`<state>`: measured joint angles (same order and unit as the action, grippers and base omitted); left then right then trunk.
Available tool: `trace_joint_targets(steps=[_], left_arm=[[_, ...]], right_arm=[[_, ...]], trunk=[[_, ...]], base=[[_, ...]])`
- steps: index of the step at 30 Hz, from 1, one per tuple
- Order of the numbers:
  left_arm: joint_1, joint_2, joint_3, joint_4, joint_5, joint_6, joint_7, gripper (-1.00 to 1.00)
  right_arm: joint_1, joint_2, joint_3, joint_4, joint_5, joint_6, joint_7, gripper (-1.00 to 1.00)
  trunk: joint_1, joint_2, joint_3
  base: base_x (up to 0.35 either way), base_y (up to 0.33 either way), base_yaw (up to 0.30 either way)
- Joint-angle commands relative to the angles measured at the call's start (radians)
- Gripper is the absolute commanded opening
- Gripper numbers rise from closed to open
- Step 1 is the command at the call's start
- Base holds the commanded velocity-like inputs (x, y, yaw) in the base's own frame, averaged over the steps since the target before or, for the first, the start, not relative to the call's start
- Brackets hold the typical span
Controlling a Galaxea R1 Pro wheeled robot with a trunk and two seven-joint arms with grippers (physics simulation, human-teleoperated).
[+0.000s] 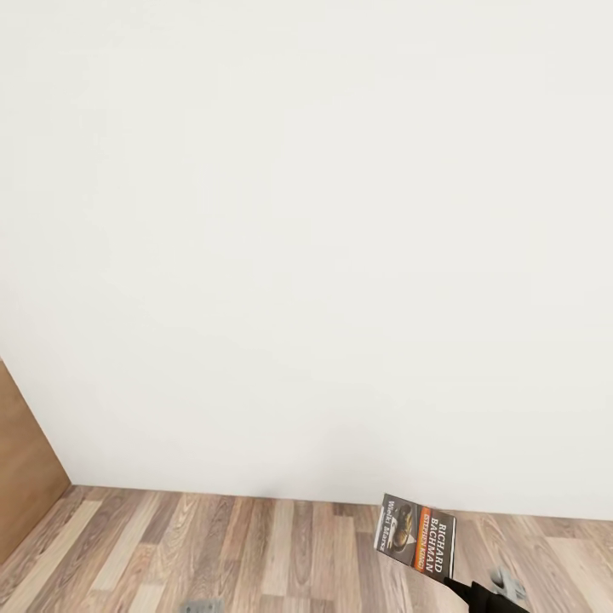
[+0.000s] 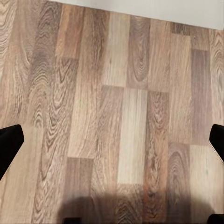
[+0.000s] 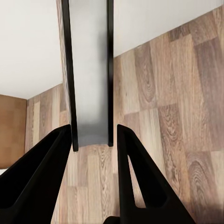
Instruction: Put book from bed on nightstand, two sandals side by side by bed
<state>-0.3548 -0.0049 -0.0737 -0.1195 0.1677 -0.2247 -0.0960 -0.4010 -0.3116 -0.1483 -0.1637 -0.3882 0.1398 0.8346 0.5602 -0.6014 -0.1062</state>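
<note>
The book [image 1: 417,535], a thick one with a dark cover, an orange band and white lettering, hangs upright just above the wood floor at the lower right of the head view. My right gripper [image 1: 453,581] is shut on its lower edge. In the right wrist view the book [image 3: 91,84] shows edge-on, clamped between the two black fingers [image 3: 51,163] of the right gripper [image 3: 93,137]. My left gripper [image 2: 112,140] is open, its dark fingertips [image 2: 9,144] far apart over bare floor with nothing between them.
A white wall [image 1: 306,255] stands close ahead, meeting the light brown plank floor [image 1: 255,553] low in the head view. A brown wood panel [image 1: 25,460] rises at the left, also seen in the right wrist view [image 3: 11,130].
</note>
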Motion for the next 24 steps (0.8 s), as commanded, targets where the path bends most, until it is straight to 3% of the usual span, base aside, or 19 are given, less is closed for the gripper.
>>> trace_joint_targets(steps=[1, 24], left_arm=[[-0.001, 0.0, -0.008, 0.001, 0.01, -0.004, -0.002, 1.0], [-0.001, 0.0, -0.008, 0.001, 0.011, -0.004, -0.002, 1.0]], right_arm=[[-0.001, 0.0, -0.011, 0.0, -0.003, 0.011, 0.004, -1.0], [-0.001, 0.0, -0.011, 0.0, -0.003, 0.011, 0.004, -1.0]], trunk=[[0.001, -0.001, -0.002], [0.001, -0.001, -0.002]], base=[[0.309, -0.138, 0.0], [0.31, -0.132, 0.0]])
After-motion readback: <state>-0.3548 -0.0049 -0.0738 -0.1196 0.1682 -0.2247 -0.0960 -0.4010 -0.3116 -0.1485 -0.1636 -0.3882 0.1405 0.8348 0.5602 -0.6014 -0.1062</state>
